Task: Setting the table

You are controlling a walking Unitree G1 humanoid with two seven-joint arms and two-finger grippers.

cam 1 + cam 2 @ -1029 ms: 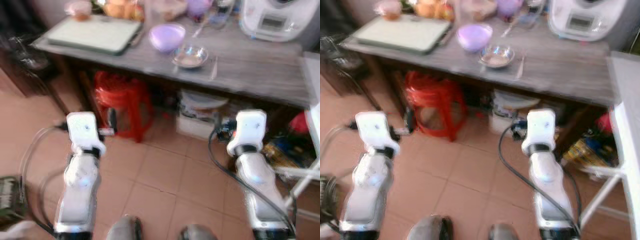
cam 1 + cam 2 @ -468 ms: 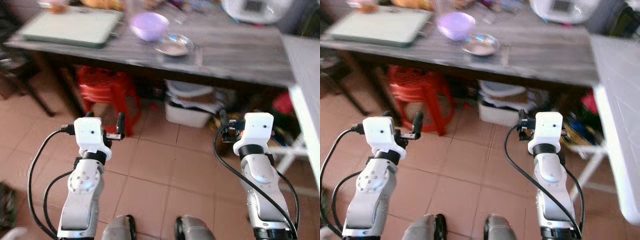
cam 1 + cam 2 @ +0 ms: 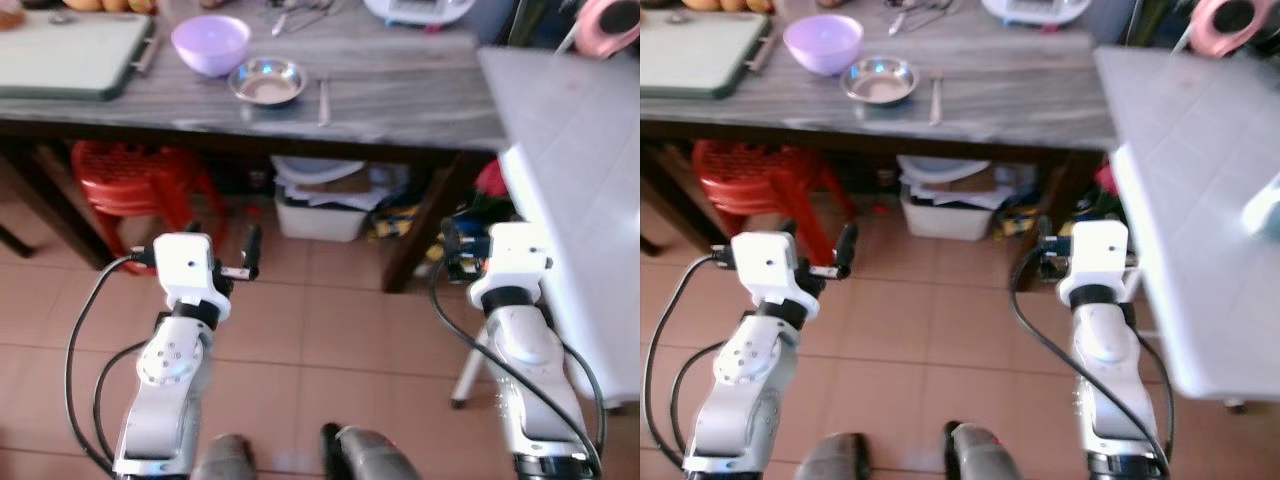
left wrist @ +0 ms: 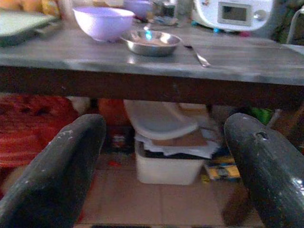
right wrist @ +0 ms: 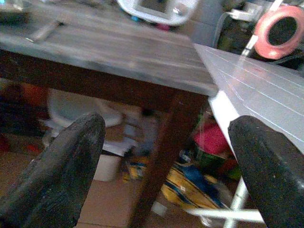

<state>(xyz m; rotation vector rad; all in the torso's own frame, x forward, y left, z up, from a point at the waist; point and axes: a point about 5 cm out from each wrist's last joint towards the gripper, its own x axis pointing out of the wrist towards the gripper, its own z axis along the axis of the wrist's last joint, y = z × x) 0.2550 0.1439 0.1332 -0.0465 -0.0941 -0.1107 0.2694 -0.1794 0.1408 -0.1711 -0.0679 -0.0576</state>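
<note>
Shiny steel bowl (image 3: 266,81) beside purple bowl (image 3: 210,44) on grey table (image 3: 400,95), both grippers' jaws spread, empty

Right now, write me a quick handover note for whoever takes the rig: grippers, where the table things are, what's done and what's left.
Left gripper: jaws open, empty, held low in front of the wooden table.
Right gripper: jaws open, empty, aimed toward the table's right leg and the white table beside it.
On the wooden table: purple bowl, metal bowl right of it, a utensil lying beside the metal bowl, a green tray at the left end.
Done or left: both grippers are short of the tabletop. The bowls sit close together; whether that is a finished setting cannot be told.
</note>
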